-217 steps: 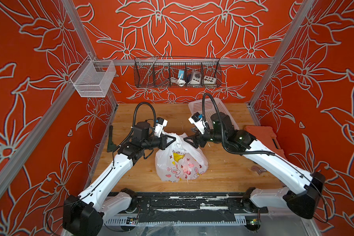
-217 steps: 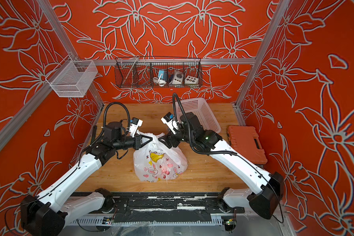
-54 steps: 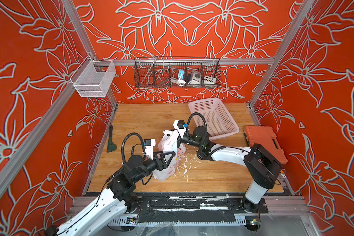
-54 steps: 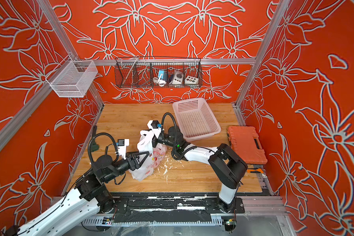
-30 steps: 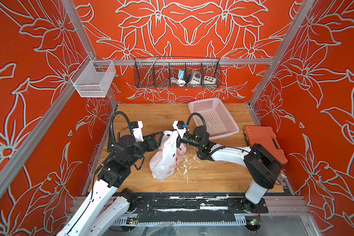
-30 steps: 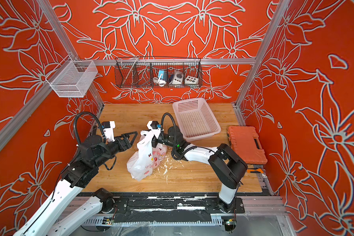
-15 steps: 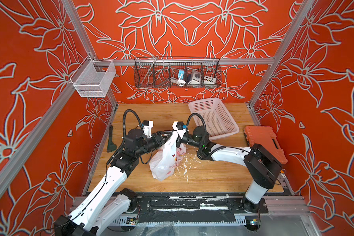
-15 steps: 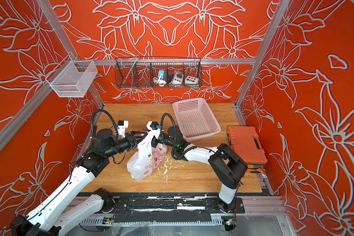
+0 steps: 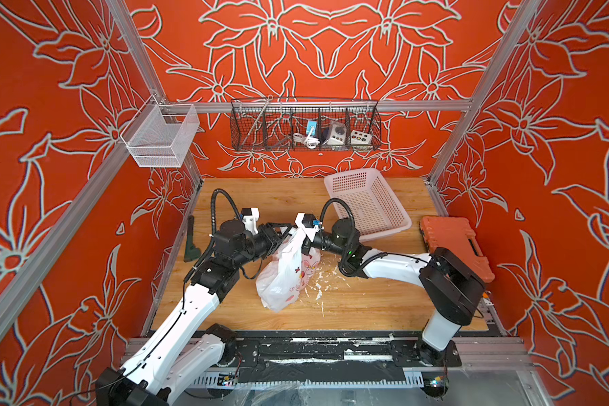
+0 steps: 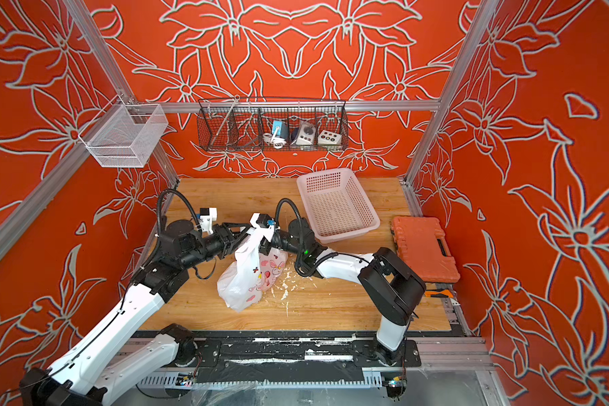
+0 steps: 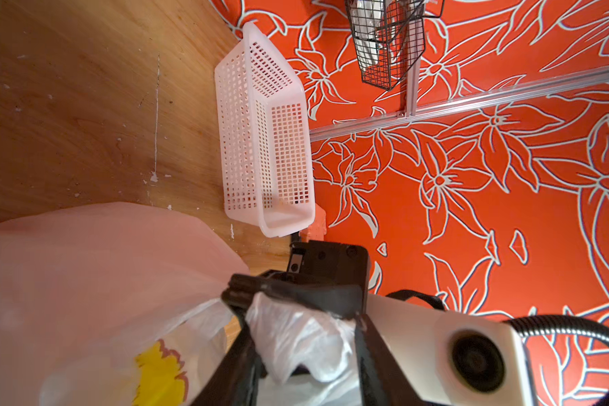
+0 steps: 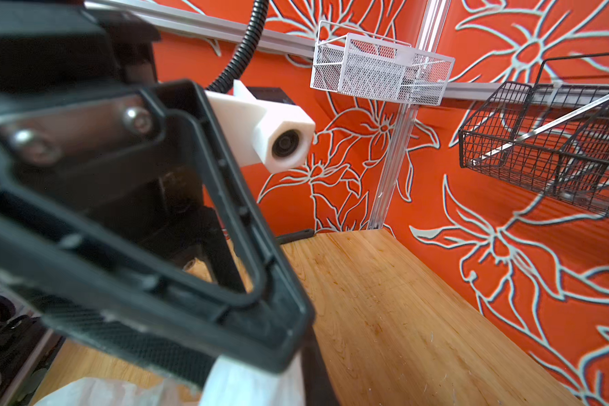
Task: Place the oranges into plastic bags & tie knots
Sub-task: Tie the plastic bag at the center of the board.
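left gripper: black left gripper (image 9: 284, 231) reaches in from the left at the top of the bag. Its jaws stand partway apart with bunched white plastic between the fingers (image 11: 238, 355). Cannot tell if they pinch it.
right gripper: black right gripper (image 9: 303, 242) comes in from the right, clamped tight on the same bunched top, nose to nose with the left gripper.
bag: thin white plastic carrier bag with pink and yellow cartoon print (image 9: 282, 277) sits mid-table. Its bottom bulges on the wooden tabletop (image 9: 366, 305), its top is pulled up between both grippers, and its contents are hidden.
around: white plastic scraps (image 9: 320, 284) lie just right of the bag. A white perforated plastic basket (image 9: 366, 207) is far right, and an orange plastic tool case (image 9: 454, 246) is at the right edge.
in the way: in the right wrist view the left gripper's black finger frame fills about the left half of the picture.
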Robot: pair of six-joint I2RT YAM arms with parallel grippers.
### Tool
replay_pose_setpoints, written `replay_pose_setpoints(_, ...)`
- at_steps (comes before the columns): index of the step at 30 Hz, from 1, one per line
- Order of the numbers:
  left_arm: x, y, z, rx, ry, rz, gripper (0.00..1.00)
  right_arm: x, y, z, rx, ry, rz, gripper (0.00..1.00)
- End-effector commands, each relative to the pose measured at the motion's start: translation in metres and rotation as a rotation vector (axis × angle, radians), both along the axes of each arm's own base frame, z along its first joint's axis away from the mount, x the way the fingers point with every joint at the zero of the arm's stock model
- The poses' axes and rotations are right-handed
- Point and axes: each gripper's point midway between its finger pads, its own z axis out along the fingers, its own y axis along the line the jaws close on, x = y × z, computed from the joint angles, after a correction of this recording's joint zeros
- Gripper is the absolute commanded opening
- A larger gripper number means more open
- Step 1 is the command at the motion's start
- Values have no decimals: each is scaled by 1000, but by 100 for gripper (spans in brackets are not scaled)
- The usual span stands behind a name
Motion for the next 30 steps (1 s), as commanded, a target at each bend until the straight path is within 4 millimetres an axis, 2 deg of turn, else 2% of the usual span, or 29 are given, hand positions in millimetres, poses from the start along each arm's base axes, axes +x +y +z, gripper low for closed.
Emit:
replay_pose_setpoints(1, 7, 5, 5, -22, 17, 46, 40, -15, 1, 21, 31, -110, 30, 0)
replay_pose_setpoints(6, 8, 7, 6, -32, 10, 58, 19, -17, 3, 20, 12, -139, 31, 0)
replay_pose_setpoints(8, 8, 7, 7, -37, 5, 58, 4, -17, 3, 20, 9, -139, 28, 0)
replay_pose_setpoints(9, 8, 7, 7, -39, 1, 60, 0, -17, 3, 20, 10, -140, 27, 0)
replay_pose_setpoints(12, 9, 8, 10, -33, -15, 66, 0, -16, 1, 18, 9, -130, 13, 1)
replay_pose_setpoints(15, 9, 8, 14, -36, -30, 63, 0, -12, -3, 17, 8, -120, -22, 26)
replay_pose_setpoints(17, 9, 8, 15, -33, -36, 62, 0, -11, -7, 15, -1, -112, -42, 46)
replay_pose_setpoints(19, 9, 8, 16, -32, -39, 63, 0, -8, -13, 14, -26, -104, -76, 56)
replay_pose_setpoints(22, 10, 9, 20, -25, -52, 69, 0, -10, -26, 1, -99, -75, -111, 61)
replay_pose_setpoints(25, 11, 9, 23, -22, -60, 66, 0, -15, -47, -17, -193, -16, -159, 62)
replay_pose_setpoints(28, 12, 9, 24, -19, -67, 65, 0, -27, -76, -39, -294, 86, -205, 63)
replay_pose_setpoints(30, 12, 9, 24, -16, -72, 67, 0, -34, -99, -48, -353, 237, -260, 62)
